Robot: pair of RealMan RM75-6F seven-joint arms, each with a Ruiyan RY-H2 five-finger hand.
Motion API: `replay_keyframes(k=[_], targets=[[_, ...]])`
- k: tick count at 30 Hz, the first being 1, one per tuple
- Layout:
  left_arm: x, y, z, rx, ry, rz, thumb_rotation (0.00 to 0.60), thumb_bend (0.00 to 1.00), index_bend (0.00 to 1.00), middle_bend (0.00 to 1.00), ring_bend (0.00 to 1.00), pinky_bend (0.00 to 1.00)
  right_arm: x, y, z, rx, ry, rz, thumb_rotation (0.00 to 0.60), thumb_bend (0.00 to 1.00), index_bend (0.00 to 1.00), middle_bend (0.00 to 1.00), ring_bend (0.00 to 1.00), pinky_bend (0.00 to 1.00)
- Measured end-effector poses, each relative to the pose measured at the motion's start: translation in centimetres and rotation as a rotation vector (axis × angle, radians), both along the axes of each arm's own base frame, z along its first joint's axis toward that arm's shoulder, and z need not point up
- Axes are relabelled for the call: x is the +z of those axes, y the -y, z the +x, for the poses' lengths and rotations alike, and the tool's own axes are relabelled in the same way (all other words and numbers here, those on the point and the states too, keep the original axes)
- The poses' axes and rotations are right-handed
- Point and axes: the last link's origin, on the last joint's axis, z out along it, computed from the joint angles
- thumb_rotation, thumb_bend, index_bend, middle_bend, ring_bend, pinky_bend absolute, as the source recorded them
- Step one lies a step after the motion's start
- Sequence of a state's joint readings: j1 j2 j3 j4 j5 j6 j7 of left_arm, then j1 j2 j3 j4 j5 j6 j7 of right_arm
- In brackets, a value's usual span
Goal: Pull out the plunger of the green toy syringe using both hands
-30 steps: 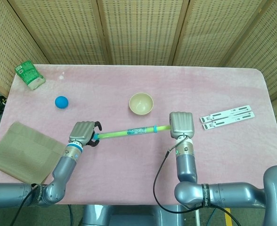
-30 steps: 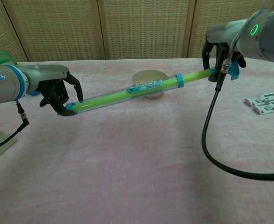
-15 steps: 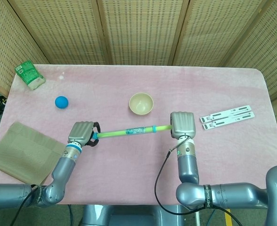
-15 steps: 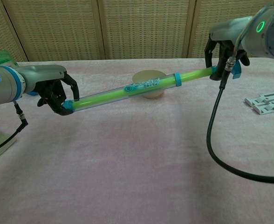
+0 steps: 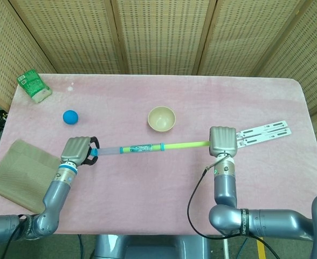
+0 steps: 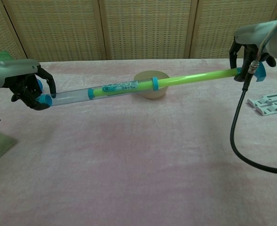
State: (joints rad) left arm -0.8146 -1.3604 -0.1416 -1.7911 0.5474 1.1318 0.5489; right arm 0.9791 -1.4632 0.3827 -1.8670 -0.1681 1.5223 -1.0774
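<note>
Widening apart over the table's middle, the left hand [image 6: 29, 87] grips the green toy syringe [image 6: 111, 89] barrel tip while the right hand [image 6: 248, 56] grips the plunger [image 6: 195, 76], now drawn roughly halfway out.

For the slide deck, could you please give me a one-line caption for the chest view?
Left hand and right hand hold the green toy syringe above the table, its plunger drawn partway out.
</note>
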Motion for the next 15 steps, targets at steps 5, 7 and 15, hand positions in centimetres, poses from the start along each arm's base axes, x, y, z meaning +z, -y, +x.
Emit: replay_keyframes(k=[5, 7, 15], targets=[[1.3, 0.1, -1.0, -0.007, -0.008, 0.023, 0.600, 0.39, 0.51, 0.88, 0.78, 0.70, 0.4, 0.1, -1.7, -0.036, -0.022, -0.015, 0.600, 0.62, 0.85, 1.00, 1.00, 0.75], [1.8, 0.1, -1.3, -0.010, -0.009, 0.030, 0.600, 0.39, 0.51, 0.88, 0.78, 0.70, 0.5, 0.1, -2.4, -0.050, -0.026, -0.018, 0.600, 0.62, 0.85, 1.00, 1.00, 0.75], [2.9, 0.5, -1.8, -0.031, -0.020, 0.023, 0.600, 0.39, 0.52, 0.88, 0.78, 0.70, 1.2, -0.2, -3.5, -0.072, -0.030, -0.026, 0.600, 0.62, 0.85, 1.00, 1.00, 0.75]])
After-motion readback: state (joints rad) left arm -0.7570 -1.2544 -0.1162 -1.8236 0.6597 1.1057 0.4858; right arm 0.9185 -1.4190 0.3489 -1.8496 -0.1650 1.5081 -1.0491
